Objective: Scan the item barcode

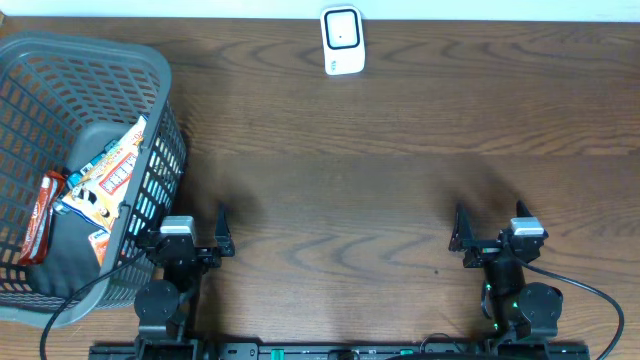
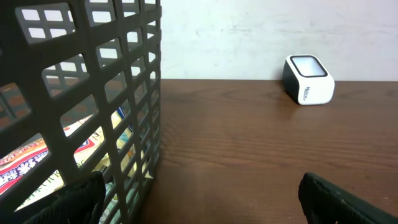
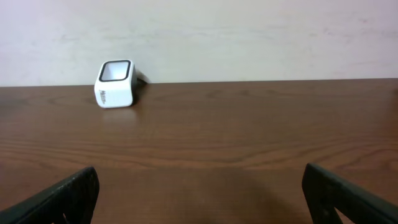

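A white barcode scanner [image 1: 342,40] stands at the table's far edge, also seen as the scanner [image 2: 308,79] and the scanner [image 3: 115,83] in both wrist views. The items are snack packets in the grey basket [image 1: 150,70] at the left: a white and orange packet [image 1: 105,180] and a red packet [image 1: 38,215]. No barcode shows on them. My left gripper [image 1: 185,215] is open beside the basket's near right corner, with bare table between its fingers [image 2: 81,199]. My right gripper [image 1: 492,222] is open and empty over the table's near right.
In the left wrist view the basket's mesh wall [image 2: 140,93] fills the left side, with packets [image 2: 37,162] showing through it. Brown wooden table [image 1: 380,190] lies between the grippers and the scanner. A pale wall [image 3: 249,37] rises behind the table.
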Controlling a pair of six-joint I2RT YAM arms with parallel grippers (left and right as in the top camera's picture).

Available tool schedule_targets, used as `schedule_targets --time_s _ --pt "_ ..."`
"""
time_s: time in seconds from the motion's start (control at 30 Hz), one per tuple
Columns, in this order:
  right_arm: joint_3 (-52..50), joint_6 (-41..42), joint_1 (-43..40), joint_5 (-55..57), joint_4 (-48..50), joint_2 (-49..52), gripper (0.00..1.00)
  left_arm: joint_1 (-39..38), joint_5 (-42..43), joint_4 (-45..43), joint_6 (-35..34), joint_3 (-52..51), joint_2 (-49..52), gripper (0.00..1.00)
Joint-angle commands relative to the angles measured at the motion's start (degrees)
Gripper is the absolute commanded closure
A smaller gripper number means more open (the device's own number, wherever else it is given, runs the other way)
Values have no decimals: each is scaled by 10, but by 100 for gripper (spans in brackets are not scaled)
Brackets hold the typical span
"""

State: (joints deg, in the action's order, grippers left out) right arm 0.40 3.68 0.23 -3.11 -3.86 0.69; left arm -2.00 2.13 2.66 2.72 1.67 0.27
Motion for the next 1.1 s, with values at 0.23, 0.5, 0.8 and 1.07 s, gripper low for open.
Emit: schedule_targets --time_s 0.23,0.5,0.8,1.07 --pt "-1 -1 -3 2 -2 -2 1 -2 -18 14 -9 -14 0 2" --pt "-1 -1 -3 2 -2 -2 1 -2 -18 14 -9 -14 0 2" --pt "-1 -1 -3 2 -2 -2 1 -2 -18 13 -9 -14 0 2" --pt "-1 -1 -3 2 -2 -2 1 -2 159 11 -78 27 1 1"
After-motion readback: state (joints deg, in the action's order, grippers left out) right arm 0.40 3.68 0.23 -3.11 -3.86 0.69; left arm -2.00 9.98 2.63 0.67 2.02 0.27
